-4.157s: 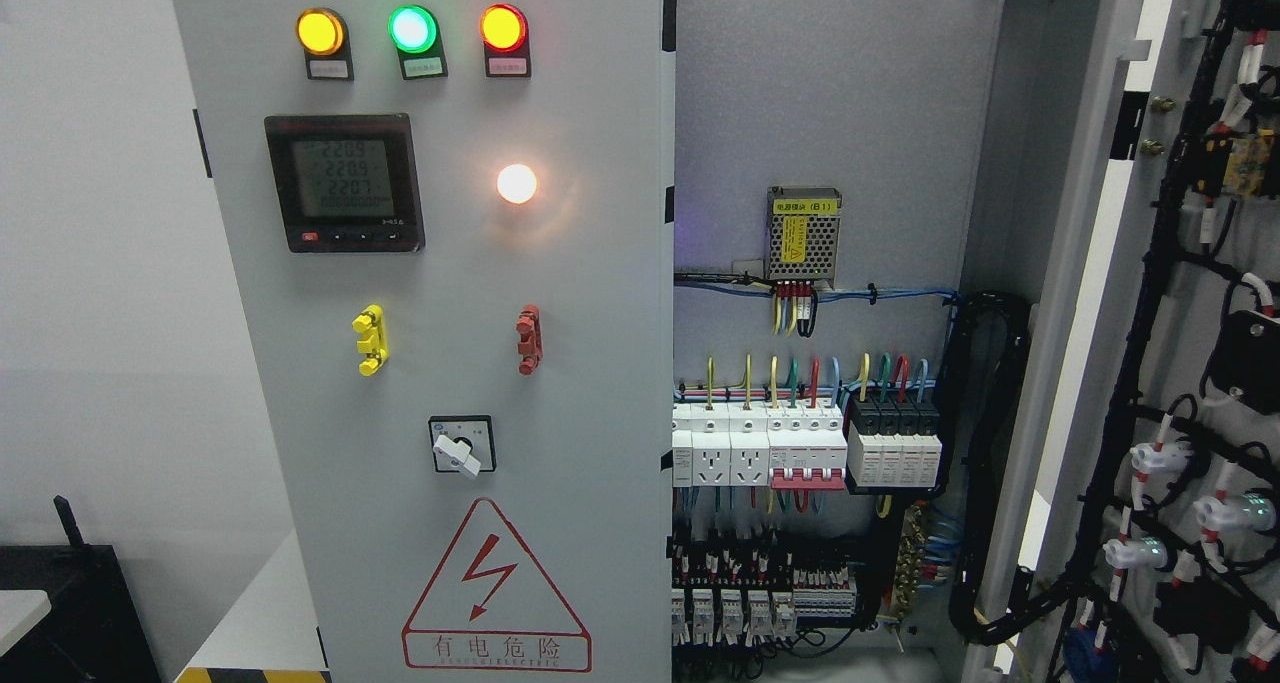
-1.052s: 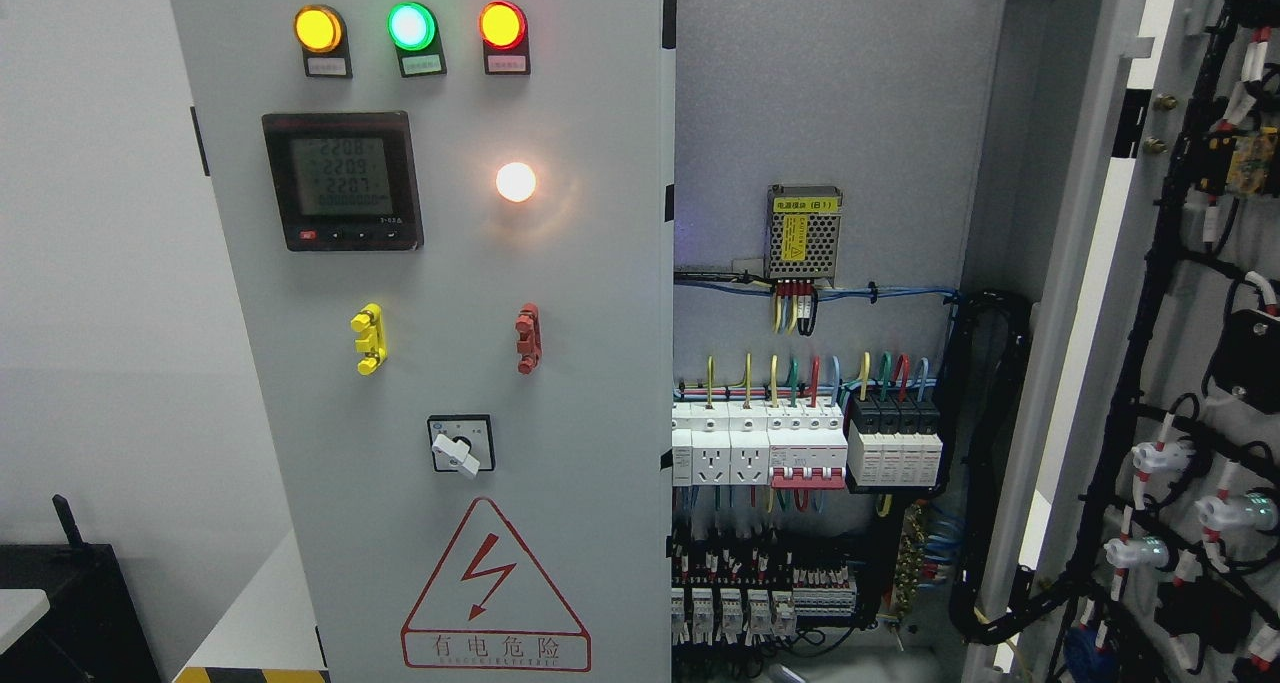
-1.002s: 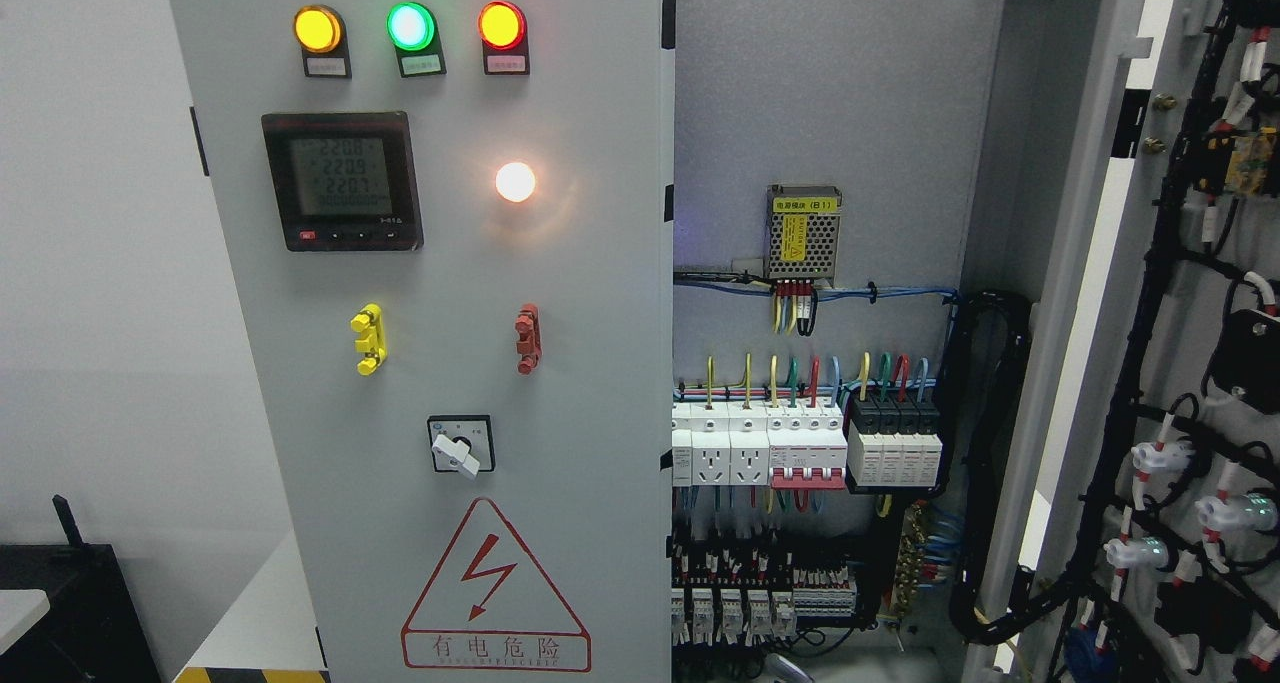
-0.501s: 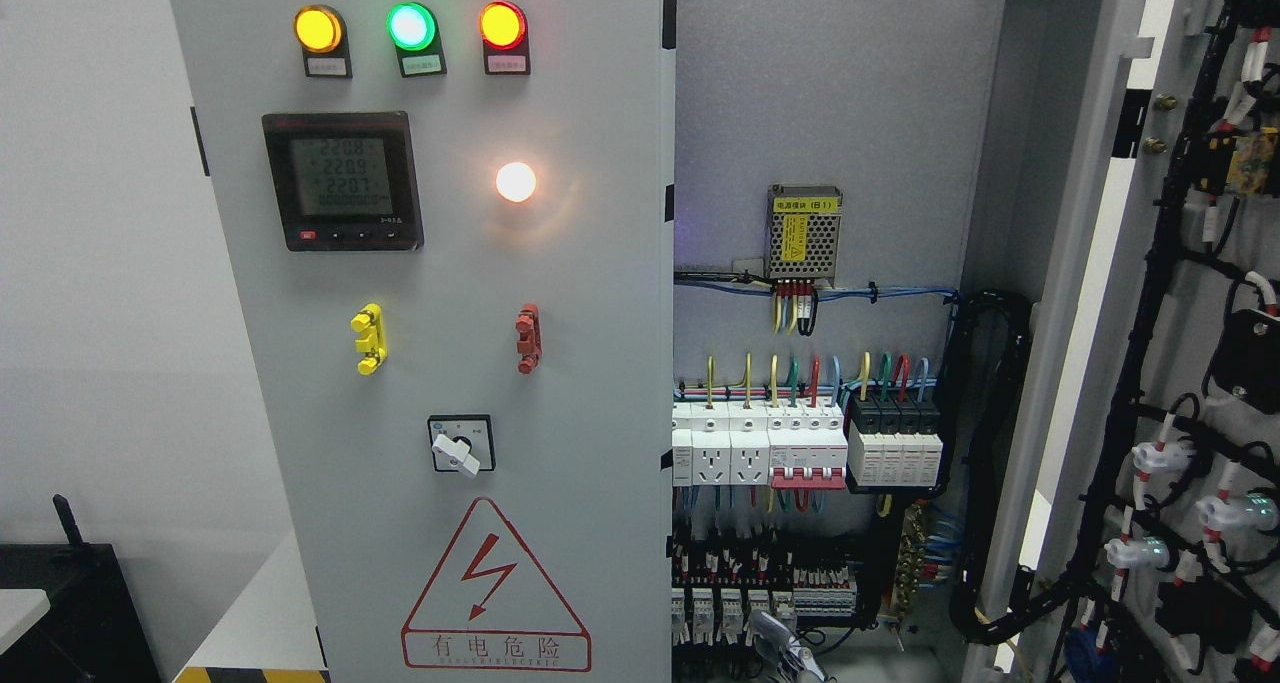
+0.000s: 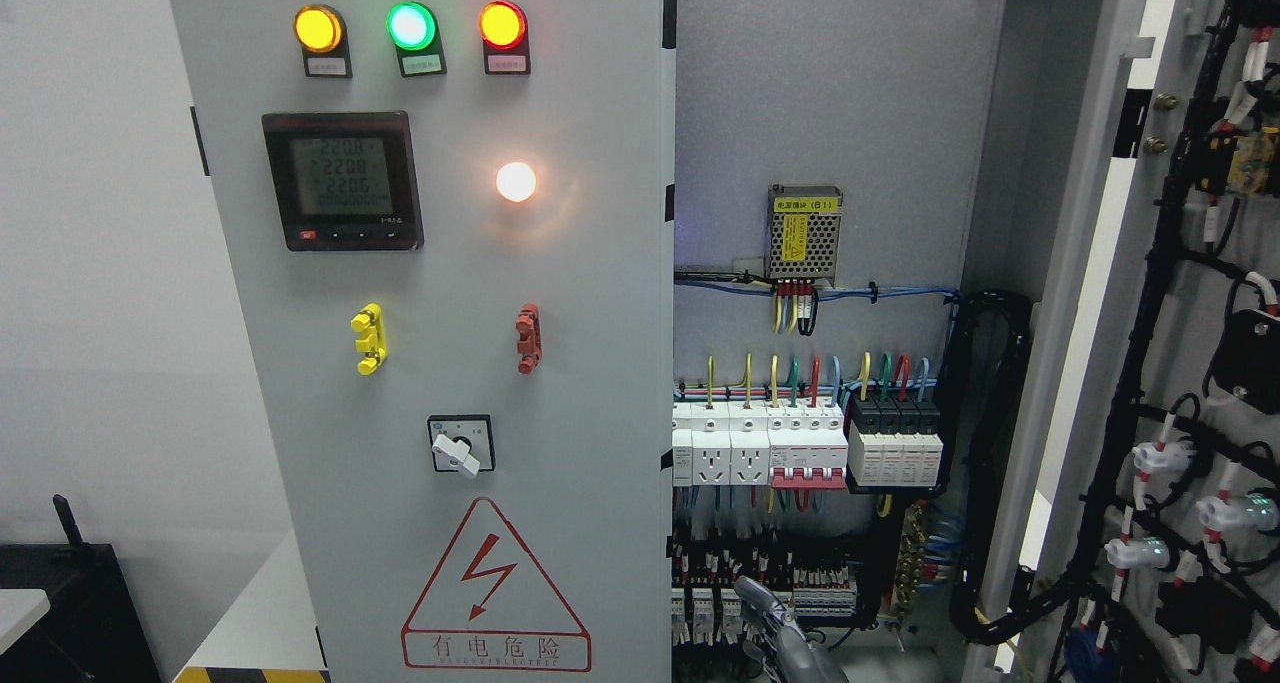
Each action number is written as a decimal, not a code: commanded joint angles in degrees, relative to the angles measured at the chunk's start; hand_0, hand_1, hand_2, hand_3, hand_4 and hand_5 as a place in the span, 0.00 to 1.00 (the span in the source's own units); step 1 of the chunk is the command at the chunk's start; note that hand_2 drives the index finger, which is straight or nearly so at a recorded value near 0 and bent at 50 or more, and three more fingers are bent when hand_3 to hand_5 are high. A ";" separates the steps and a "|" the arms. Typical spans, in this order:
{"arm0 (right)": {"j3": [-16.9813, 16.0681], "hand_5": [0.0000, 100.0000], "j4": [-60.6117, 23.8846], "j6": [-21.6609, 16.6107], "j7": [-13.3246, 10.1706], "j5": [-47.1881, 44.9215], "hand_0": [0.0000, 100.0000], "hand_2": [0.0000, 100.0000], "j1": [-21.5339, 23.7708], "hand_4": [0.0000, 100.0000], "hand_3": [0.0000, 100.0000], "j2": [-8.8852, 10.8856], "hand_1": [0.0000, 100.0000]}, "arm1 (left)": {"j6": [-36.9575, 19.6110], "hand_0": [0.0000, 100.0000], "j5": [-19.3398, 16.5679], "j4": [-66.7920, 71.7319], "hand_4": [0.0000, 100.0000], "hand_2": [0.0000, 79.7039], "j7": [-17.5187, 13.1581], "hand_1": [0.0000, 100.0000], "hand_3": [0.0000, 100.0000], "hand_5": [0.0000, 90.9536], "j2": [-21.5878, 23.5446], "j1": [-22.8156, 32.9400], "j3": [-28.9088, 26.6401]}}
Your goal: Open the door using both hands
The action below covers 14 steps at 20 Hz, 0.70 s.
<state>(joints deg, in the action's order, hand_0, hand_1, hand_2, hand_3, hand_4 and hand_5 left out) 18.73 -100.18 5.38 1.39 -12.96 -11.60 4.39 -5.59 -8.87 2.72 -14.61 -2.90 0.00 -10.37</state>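
One hand only in view: right hand (image 5: pixel 785 638), poking up from the bottom edge, right of centre. Only a small grey part shows, but the hand is open. It holds nothing visible. Left hand not in frame.

2 doors on the cabinet. Right door (image 5: pixel 1180 363) is already swung wide, wiring side facing out. Left door (image 5: pixel 560 263), w/ lamps, meter and warning triangle (image 5: pixel 495 588), sits shut, flat to the camera.

Key relation: the left door's free edge (image 5: pixel 667 363) runs vertical, top to bottom of frame, and lies just left of the right hand, near but apart, no contact seen. The hand is low, roughly level w/ the triangle's base, in front of the terminal blocks (image 5: pixel 760 573) inside the open bay. So the door edge is to the hand's left and extends mostly above it.

Judgement: remaining job is prob. the left door. The right hand is the nearer one, and would need to go left to hook that edge, then pull toward the robot. The edge's long vertical run gives plenty of height to catch. Risk: snagging wires or blocks behind the hand.
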 commanded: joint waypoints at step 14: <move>0.78 0.00 12.82 1.65 0.10 -2.95 0.11 0.00 -9.49 0.00 0.00 -1.93 0.00 | 0.14 0.00 0.00 0.00 0.03 0.00 0.02 0.00 0.00 0.00 0.00 0.79 0.00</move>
<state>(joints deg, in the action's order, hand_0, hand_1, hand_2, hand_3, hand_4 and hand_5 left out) 19.05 -92.56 6.76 1.54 -14.68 -19.07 3.05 -5.49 -8.88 2.72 -14.61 -2.90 0.00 -10.37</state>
